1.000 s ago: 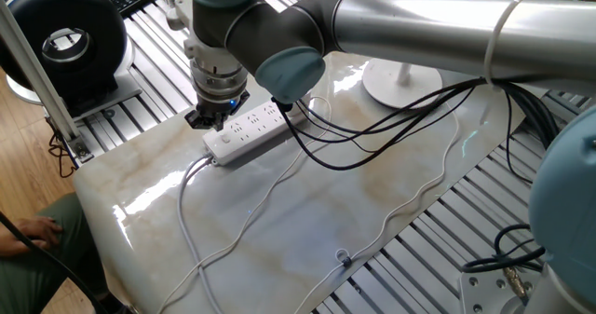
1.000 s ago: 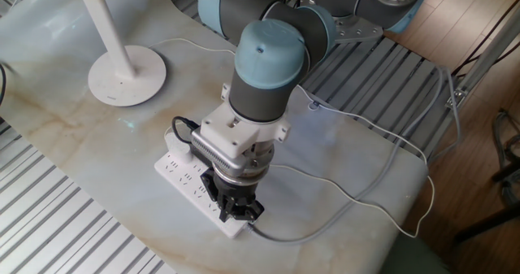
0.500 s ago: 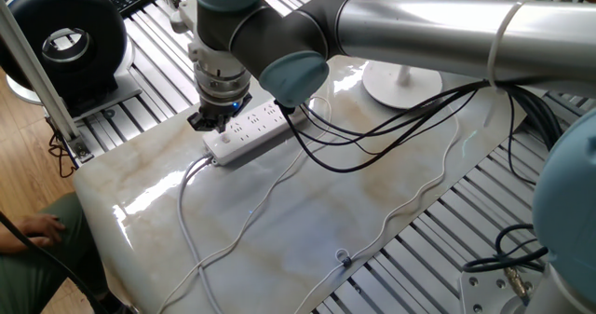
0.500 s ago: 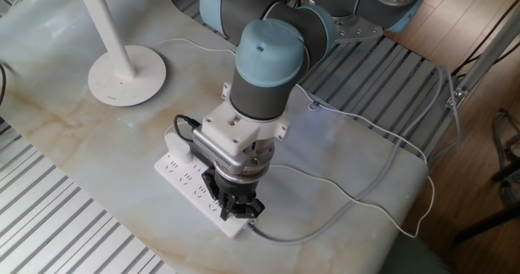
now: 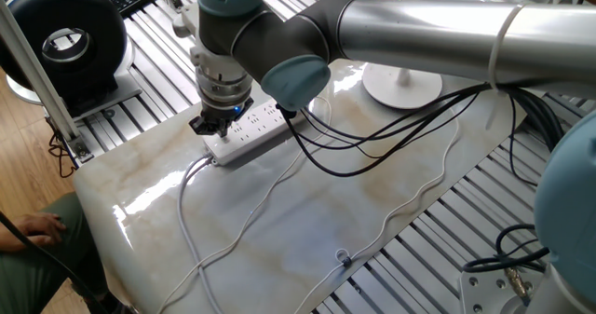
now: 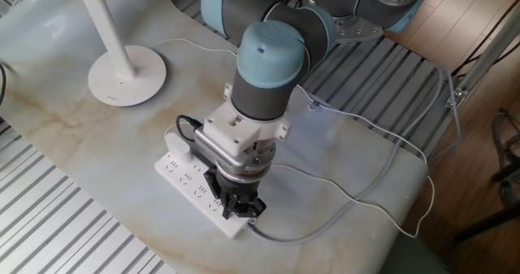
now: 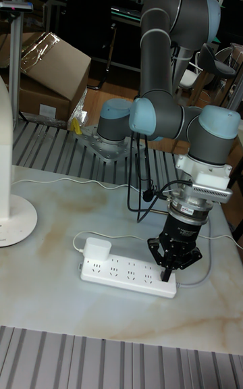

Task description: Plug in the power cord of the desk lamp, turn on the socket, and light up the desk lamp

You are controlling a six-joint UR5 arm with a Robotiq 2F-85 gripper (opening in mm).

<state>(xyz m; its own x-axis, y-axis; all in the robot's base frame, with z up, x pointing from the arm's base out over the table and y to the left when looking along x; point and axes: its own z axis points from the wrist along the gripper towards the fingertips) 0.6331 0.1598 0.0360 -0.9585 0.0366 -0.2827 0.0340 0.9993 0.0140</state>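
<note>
The socket is a long white power strip lying flat on the marble tabletop, also seen as the socket and the socket. A boxy white plug sits in its far end, with the thin power cord trailing toward the desk lamp. My gripper points straight down with its fingers shut, tips at the strip's cable end. That end's top is hidden under the fingertips. The gripper holds nothing. The desk lamp base stands well away from it.
A black round fan stands off the table's corner. The strip's thicker white cable and the thin cord snake across the tabletop. Black robot cables hang over the middle. Slatted metal rails surround the marble top.
The gripper has shifted slightly across the strip and sits a touch lower. The strip, plug and lamp have not moved.
</note>
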